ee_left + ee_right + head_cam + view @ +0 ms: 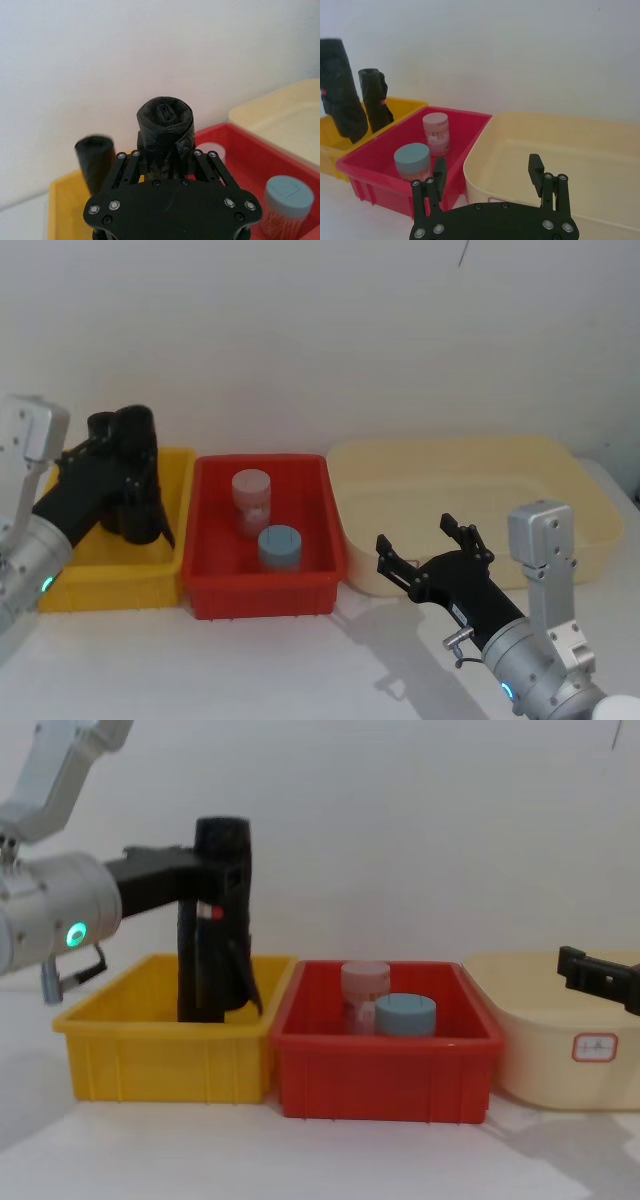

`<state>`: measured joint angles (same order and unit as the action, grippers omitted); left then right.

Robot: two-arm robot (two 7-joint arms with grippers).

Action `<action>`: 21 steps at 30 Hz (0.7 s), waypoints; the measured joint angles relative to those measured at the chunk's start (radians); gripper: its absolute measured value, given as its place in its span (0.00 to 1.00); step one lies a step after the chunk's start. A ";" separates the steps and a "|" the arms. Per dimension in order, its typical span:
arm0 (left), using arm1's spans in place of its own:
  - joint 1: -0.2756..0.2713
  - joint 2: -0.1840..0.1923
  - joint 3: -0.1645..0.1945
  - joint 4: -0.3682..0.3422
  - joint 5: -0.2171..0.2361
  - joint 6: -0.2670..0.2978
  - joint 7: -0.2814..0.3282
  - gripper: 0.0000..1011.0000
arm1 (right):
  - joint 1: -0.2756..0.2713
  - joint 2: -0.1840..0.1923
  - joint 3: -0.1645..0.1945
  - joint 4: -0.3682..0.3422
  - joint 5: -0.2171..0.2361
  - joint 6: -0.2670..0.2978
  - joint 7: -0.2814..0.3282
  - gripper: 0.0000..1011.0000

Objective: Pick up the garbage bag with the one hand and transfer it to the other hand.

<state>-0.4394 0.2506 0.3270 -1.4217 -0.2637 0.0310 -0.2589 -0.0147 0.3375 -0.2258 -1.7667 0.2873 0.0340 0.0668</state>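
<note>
The garbage bag is crinkled black with a red-and-white sticker; around it are a yellow bin, a red bin, a cream tub, a pink jar and a blue-lidded jar

Crinkled black plastic film with a faint sheen, that's the garbage bag pinched in the left gripper, whose plates look matt black with small bright metal screws. Behind the hand the arm casing is smooth satin silver. Below it, the yellow bin and the red bin are smooth, glossy moulded plastic.
</note>
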 joint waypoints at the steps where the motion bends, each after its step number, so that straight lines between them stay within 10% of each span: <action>1: -0.004 0.001 0.001 -0.004 0.000 0.004 -0.007 0.38 | 0.000 0.000 0.000 0.000 0.000 0.000 0.000 0.99; 21: -0.149 -0.006 0.073 0.033 -0.064 0.039 -0.223 0.37 | 0.000 0.000 0.000 0.000 0.000 0.000 0.000 0.99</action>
<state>-0.5880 0.2443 0.4000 -1.3883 -0.3276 0.0701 -0.4820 -0.0147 0.3374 -0.2258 -1.7667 0.2874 0.0341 0.0668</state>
